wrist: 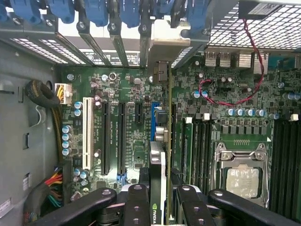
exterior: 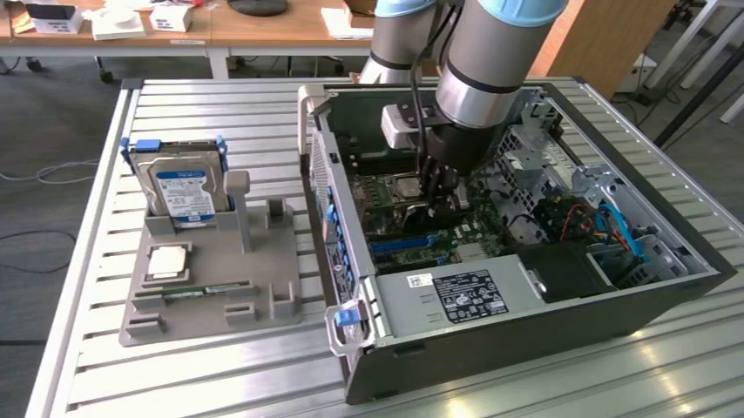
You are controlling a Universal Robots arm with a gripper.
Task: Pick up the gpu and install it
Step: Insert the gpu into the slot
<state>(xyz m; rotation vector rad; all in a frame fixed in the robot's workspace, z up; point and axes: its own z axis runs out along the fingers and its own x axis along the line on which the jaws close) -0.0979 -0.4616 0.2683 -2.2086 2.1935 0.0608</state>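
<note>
Your gripper (wrist: 162, 209) is clamped on the gpu (wrist: 158, 162), with black fingers (wrist: 136, 205) pressed against both faces of the card. The card stands on edge inside the computer case (exterior: 651, 305), in line with the blue slot (wrist: 153, 120) on the motherboard (wrist: 131, 141), and its far end points toward the row of blue clips (wrist: 96, 12). In the exterior view the arm (exterior: 489, 61) hides the card, and you cannot tell whether its lower edge touches the slot.
</note>
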